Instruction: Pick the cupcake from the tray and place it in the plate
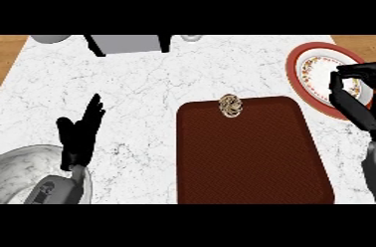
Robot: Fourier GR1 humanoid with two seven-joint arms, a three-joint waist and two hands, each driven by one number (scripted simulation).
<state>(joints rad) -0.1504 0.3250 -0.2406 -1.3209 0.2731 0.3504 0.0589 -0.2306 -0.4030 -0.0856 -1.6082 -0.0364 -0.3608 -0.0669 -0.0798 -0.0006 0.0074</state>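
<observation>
The left hand (79, 134) shows at the lower left of the frame, open, its fingers straight and pointing up, the thumb set apart to the left, on a grey forearm rising from the bottom edge. The right hand (351, 89) sits at the right edge, upper half, fingers curled, holding nothing visible.

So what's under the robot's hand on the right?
Under the right hand is the red-rimmed plate, white with a flowery pattern. The hand covers part of the plate's right side, so that bit is hidden. The cupcake sits on the tray.
</observation>
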